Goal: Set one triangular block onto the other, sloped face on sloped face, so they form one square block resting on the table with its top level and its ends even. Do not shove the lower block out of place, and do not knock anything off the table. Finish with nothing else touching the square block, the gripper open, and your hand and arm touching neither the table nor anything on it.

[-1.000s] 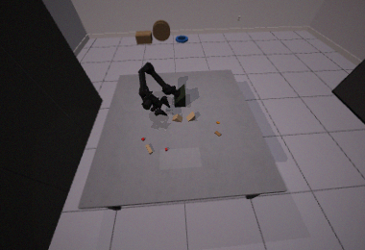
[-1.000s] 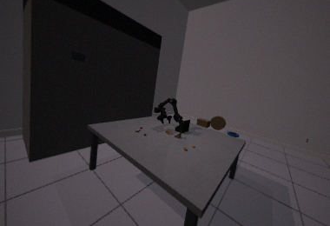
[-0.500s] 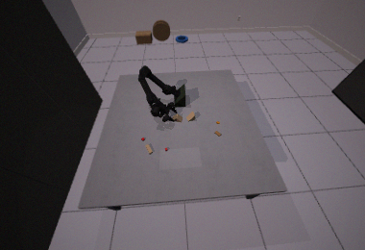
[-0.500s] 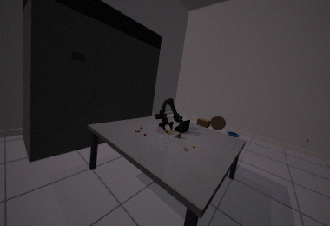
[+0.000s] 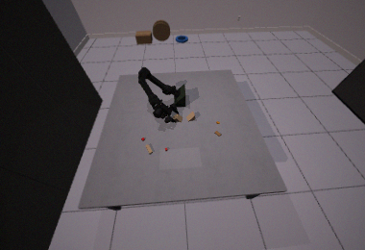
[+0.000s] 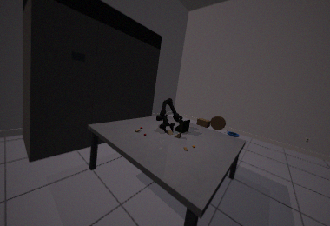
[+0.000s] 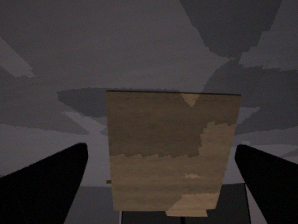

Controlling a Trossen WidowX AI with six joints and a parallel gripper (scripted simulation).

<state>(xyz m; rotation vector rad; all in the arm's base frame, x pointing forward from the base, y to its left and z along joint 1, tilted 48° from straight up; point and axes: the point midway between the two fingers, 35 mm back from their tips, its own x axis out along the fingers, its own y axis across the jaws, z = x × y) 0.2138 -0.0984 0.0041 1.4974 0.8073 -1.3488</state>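
Observation:
Two tan triangular blocks lie near the middle of the grey table: one right at my fingers and the other just to its right. My gripper is low over the table and open around the nearer block. In the wrist view this block fills the middle, its tan face between my two dark fingers, which stand wide apart on either side without touching it. In the exterior view the blocks show small below the arm.
The dark green wedge-like object is the arm's own base. Small tan pieces, red bits and an orange bit lie scattered. A lighter patch marks the table's front.

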